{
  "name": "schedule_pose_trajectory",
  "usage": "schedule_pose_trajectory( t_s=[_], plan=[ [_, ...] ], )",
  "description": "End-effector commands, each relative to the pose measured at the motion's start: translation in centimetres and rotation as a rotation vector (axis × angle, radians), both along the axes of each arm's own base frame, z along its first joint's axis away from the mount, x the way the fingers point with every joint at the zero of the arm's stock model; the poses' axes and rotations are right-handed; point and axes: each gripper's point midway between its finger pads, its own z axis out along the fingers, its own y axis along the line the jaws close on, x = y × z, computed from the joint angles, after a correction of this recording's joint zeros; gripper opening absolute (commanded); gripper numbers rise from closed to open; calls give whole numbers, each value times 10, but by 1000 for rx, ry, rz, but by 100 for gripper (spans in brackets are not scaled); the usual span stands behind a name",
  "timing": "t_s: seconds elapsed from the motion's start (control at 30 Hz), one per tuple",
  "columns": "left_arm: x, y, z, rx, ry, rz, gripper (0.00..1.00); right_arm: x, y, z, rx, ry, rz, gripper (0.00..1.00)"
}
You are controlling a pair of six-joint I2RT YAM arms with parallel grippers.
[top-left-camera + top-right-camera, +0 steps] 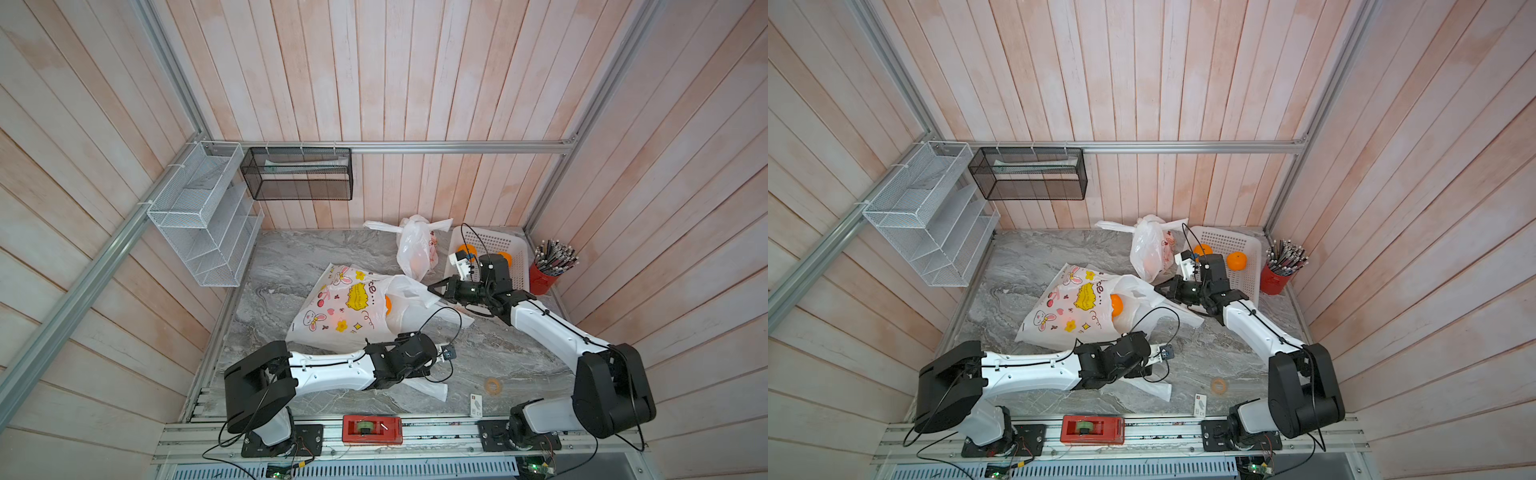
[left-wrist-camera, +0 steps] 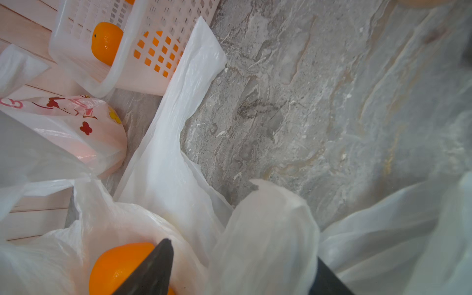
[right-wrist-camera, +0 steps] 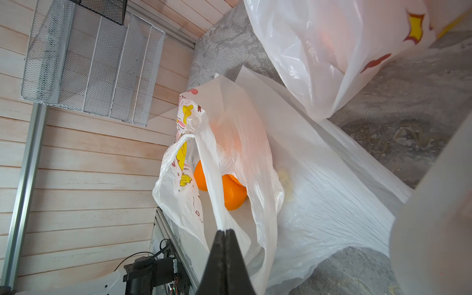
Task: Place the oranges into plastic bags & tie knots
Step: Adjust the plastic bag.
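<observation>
A printed plastic bag (image 1: 345, 307) (image 1: 1067, 307) lies mid-table, an orange (image 1: 388, 305) (image 1: 1117, 304) showing at its mouth. My right gripper (image 3: 226, 231) (image 1: 434, 289) is shut on one handle strip of this bag and holds it up; two oranges (image 3: 232, 195) sit inside. My left gripper (image 2: 244, 252) is open at the bag's near side, a white fold of the bag between its spread fingers (image 2: 153, 268), an orange (image 2: 117, 265) beside one. In both top views its fingers are hidden under the wrist. A knotted bag (image 1: 417, 249) stands at the back. The white basket (image 1: 494, 243) holds at least three oranges (image 1: 1236, 261).
A red cup of pencils (image 1: 544, 276) stands right of the basket. A tape ring (image 1: 493, 385) and a small card (image 1: 476, 405) lie near the front edge, a red tape dispenser (image 1: 372, 430) on the rail. A white wire rack (image 1: 199, 216) and black mesh bin (image 1: 297, 174) hang on the walls.
</observation>
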Motion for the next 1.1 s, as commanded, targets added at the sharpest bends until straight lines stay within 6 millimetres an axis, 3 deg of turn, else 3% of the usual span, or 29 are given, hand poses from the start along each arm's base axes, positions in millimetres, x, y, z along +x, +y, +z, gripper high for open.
schedule_pose_trajectory(
  t_s=[0.0,0.1,0.17,0.37,0.5,0.7,0.8,0.87,0.97,1.07],
  plan=[
    [17,-5,17,-28,-109,40,46,-3,-1,12,32,-36,8,0],
    [23,6,34,-51,-181,80,11,-5,4,25,78,-55,29,0],
    [26,15,63,-108,-247,101,0,-5,7,38,117,-79,44,0],
    [44,71,184,-368,-375,195,0,-1,12,97,186,-198,72,0],
    [49,109,263,-550,-423,192,0,4,15,151,229,-304,83,0],
    [61,150,351,-776,-419,176,0,2,7,235,252,-491,57,0],
    [51,152,378,-887,-414,99,0,-8,-6,266,261,-568,10,0],
    [47,146,384,-931,-375,53,0,-16,-15,278,265,-607,-23,0],
    [44,136,379,-987,-301,11,0,-26,-27,283,263,-635,-73,0],
    [50,132,363,-1042,-216,23,0,-26,-37,271,255,-610,-108,0]
  ],
)
